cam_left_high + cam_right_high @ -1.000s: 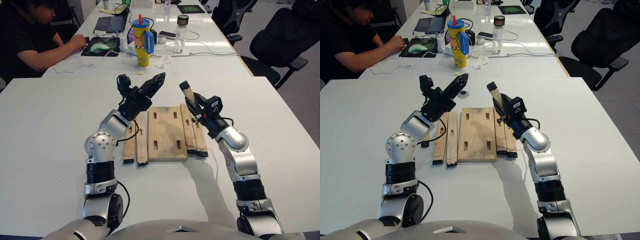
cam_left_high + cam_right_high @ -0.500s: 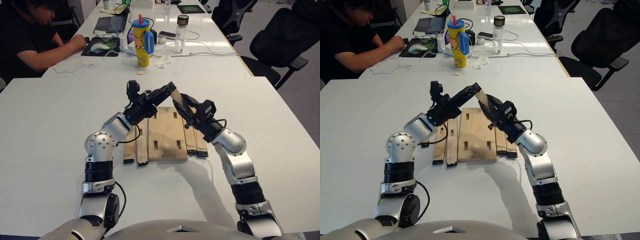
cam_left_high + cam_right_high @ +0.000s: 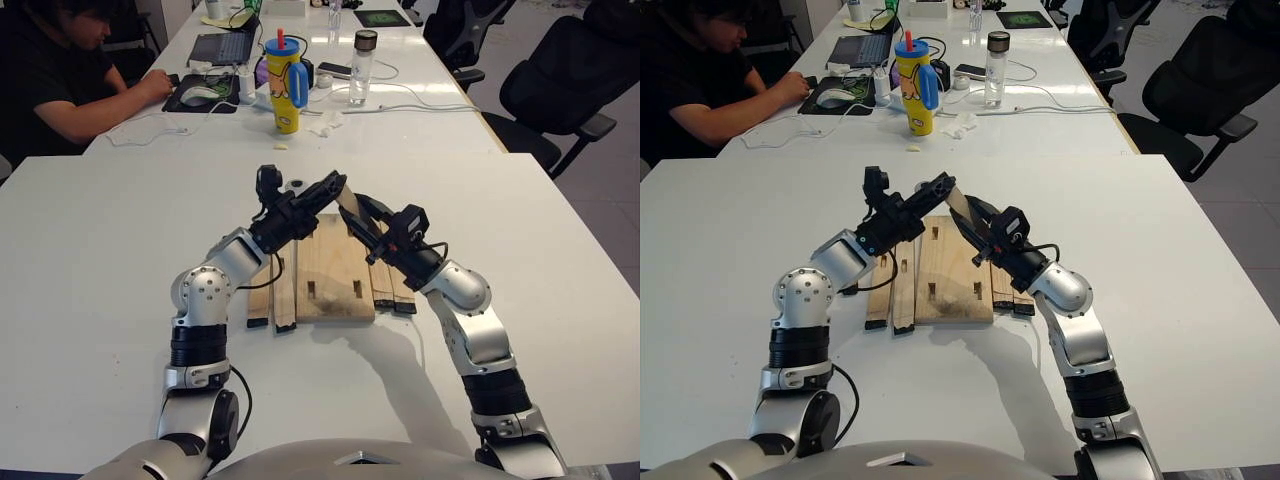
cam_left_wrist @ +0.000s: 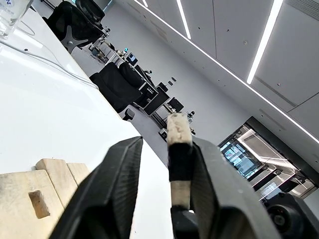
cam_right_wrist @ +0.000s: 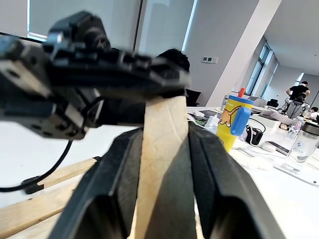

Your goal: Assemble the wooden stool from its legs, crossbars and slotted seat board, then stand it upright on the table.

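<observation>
The slotted seat board (image 3: 333,262) lies flat on the white table (image 3: 90,260). Three wooden pieces (image 3: 272,288) lie along its left edge and two more pieces (image 3: 392,283) along its right edge. Above the board my right gripper (image 3: 367,222) is shut on a wooden leg (image 5: 162,144), which tilts up and to the left. My left gripper (image 3: 330,188) is open, and its fingers (image 4: 112,184) straddle the leg's upper tip (image 4: 179,142). In the left wrist view the tip rests against one finger, with a gap to the other.
On the far table stand a yellow cup (image 3: 285,85), a bottle (image 3: 362,62) and a laptop (image 3: 222,45), where a person sits. Office chairs (image 3: 565,85) stand at the right. Bare table surface lies on both sides of the wooden parts.
My left gripper swung right and down toward the right one. The right gripper tilted the leg leftward and lower, so the leg's tip now sits between the left fingers.
</observation>
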You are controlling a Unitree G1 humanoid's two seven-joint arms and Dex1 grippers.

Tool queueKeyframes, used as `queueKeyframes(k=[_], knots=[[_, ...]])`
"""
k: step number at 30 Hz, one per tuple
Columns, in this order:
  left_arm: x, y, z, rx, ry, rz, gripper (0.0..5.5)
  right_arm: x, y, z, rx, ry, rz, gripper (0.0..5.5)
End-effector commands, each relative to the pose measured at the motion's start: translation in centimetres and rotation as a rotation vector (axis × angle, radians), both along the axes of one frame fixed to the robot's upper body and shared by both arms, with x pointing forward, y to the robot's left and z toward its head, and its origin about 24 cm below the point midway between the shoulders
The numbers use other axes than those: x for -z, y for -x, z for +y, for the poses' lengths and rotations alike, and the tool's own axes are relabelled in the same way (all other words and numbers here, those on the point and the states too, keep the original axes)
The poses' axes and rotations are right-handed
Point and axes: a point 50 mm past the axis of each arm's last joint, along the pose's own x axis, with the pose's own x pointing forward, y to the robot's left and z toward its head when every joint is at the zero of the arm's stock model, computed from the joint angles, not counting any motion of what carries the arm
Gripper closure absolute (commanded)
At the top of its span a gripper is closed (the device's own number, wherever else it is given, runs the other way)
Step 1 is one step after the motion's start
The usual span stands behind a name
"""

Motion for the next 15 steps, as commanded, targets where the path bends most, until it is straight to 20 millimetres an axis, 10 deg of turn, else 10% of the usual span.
queueKeyframes(k=[1,11,15], knots=[[0.0,0.1,0.1,0.003,-0.020,-0.003,4.57,-0.5,0.1,-0.1,-0.001,-0.009,-0.012,4.20],[0.2,0.6,2.0,-0.185,-0.106,-0.084,5.06,2.0,0.1,-0.5,0.022,0.103,0.093,3.14],[-0.1,2.0,5.2,-0.512,-0.182,-0.095,5.06,2.9,-0.6,-2.2,0.134,0.143,0.148,2.77]])
